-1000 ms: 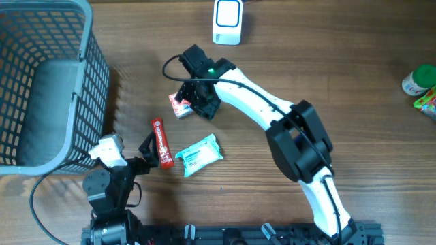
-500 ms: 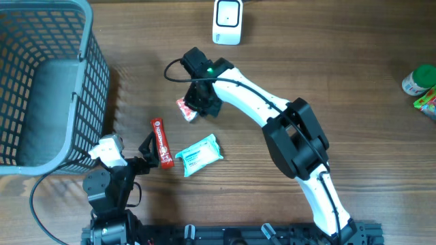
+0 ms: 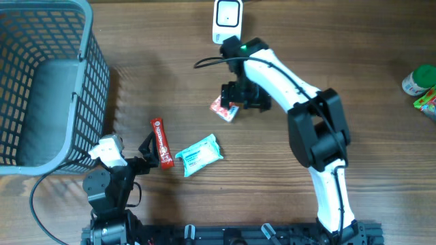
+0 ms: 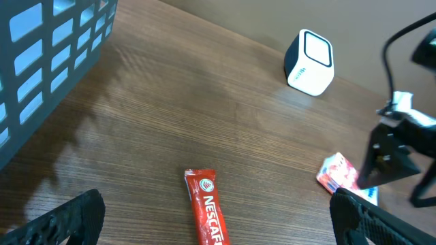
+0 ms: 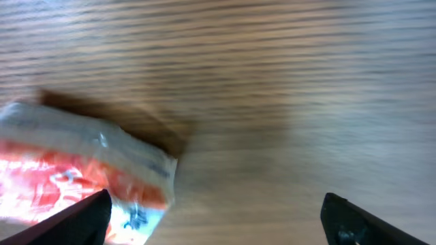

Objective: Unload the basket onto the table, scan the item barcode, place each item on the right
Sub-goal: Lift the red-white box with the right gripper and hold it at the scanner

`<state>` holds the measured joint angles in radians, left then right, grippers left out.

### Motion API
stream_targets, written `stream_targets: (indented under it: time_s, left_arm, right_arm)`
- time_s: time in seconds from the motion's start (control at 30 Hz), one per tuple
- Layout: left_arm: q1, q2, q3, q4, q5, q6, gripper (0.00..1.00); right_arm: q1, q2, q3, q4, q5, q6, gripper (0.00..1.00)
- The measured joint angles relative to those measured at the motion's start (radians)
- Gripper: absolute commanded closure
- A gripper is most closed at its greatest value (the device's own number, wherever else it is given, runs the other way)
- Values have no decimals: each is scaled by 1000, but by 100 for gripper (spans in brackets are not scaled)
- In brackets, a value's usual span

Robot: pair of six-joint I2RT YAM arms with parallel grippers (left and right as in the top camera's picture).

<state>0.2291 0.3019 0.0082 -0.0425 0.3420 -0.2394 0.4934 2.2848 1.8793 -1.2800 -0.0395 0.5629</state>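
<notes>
A small red and white packet [image 3: 223, 107] lies on the wooden table below the white barcode scanner [image 3: 227, 20]. My right gripper [image 3: 235, 100] hovers right by it, open. In the right wrist view the packet [image 5: 82, 170] sits low at the left, by my left finger, with the right gripper [image 5: 218, 224] standing wide and bare wood between the fingers. My left gripper [image 3: 146, 153] rests at the lower left, open, over a red Nescafe stick [image 3: 160, 143]. The left wrist view shows the stick [image 4: 204, 211], the scanner [image 4: 310, 61] and the packet [image 4: 338, 173].
A grey mesh basket [image 3: 88, 82] fills the left side. A teal wipes pack [image 3: 199, 155] lies right of the Nescafe stick. A green-lidded jar [image 3: 417, 80] and a colourful pack [image 3: 428, 102] sit at the far right edge.
My right arm has swung right, carrying the red and white packet along with it. Its jaws closed on the packet, then opened and let it go. The left arm has stayed still.
</notes>
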Motion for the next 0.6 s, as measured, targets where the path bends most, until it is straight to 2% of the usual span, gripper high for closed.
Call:
stream_targets:
  time_s: [0.23,0.6]
  left_arm:
    - [0,0,0,0,0,0,0]
    - [0,0,0,0,0,0,0]
  right_arm:
    - [6,-158,2,48,-75,210,0]
    - [18,-68,0,114,-100,431,0]
